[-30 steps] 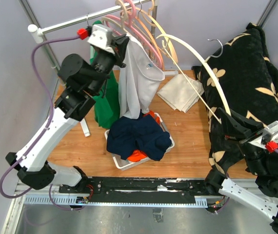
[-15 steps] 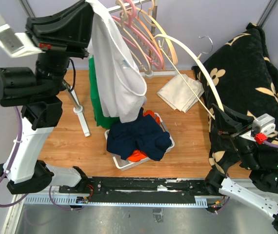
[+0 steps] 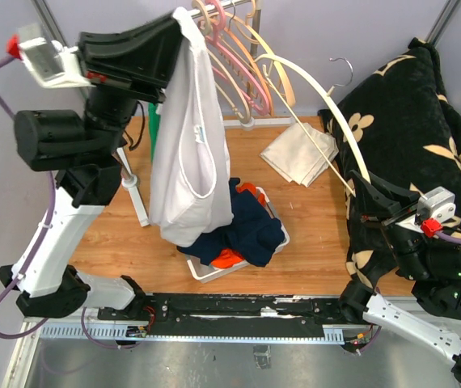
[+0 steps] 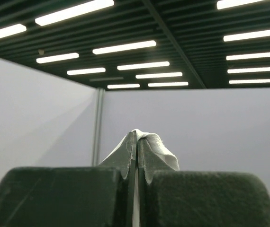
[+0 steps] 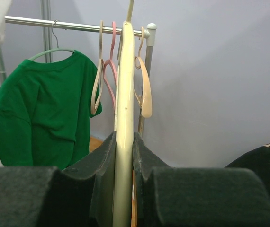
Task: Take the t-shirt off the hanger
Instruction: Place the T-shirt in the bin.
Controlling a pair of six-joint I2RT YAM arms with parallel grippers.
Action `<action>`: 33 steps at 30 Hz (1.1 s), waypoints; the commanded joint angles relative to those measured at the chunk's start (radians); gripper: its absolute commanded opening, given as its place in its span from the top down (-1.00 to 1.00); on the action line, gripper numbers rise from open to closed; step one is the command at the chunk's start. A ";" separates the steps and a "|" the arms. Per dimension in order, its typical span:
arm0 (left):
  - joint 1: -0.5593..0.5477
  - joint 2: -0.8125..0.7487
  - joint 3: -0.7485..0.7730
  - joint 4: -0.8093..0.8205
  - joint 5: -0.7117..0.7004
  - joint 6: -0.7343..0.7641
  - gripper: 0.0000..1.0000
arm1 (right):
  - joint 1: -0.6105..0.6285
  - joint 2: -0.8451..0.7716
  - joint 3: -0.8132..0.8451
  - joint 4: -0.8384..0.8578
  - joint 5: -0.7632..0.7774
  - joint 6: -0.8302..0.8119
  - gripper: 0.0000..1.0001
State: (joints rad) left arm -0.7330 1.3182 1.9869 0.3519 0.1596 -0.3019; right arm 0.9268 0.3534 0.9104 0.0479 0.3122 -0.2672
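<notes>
T-shirt (image 3: 188,162): white, off the hanger. Hangs limp from the left gripper (image 4: 136,175), held high and clenched on a top fold; lower end over the laundry basket (image 3: 200,272) of dark clothes. Cream hanger (image 5: 124,118): bare, pinched edgewise in the right gripper (image 5: 124,163). Small bluish print on the shirt, too small to read.

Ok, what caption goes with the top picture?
The left gripper holds up the white t-shirt; the right gripper grips the empty hanger.

Left end effector (image 3: 177,31) raised toward frame top. The white t-shirt (image 3: 190,162) lifted with it, now hanging full length, hem overlapping the navy clothes (image 3: 253,230) at centre — hanger (image 3: 348,139) hook shifted slightly left.
</notes>
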 commanded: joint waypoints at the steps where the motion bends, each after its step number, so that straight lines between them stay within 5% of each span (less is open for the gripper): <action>1: 0.005 -0.057 -0.175 0.064 -0.002 -0.075 0.99 | -0.006 -0.006 0.021 0.079 0.005 -0.004 0.98; 20: -0.086 -0.391 -0.877 -0.050 -0.181 0.068 0.99 | -0.006 0.043 -0.005 0.119 0.014 -0.019 0.98; 33: -0.118 -0.495 -1.098 -0.282 -0.171 0.036 0.99 | -0.005 0.183 0.014 0.254 -0.005 -0.043 0.98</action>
State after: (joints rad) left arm -0.8371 0.8543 0.9215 0.1593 -0.0032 -0.2569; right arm 0.9268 0.5224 0.9043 0.1665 0.3149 -0.2745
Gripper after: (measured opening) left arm 0.014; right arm 0.160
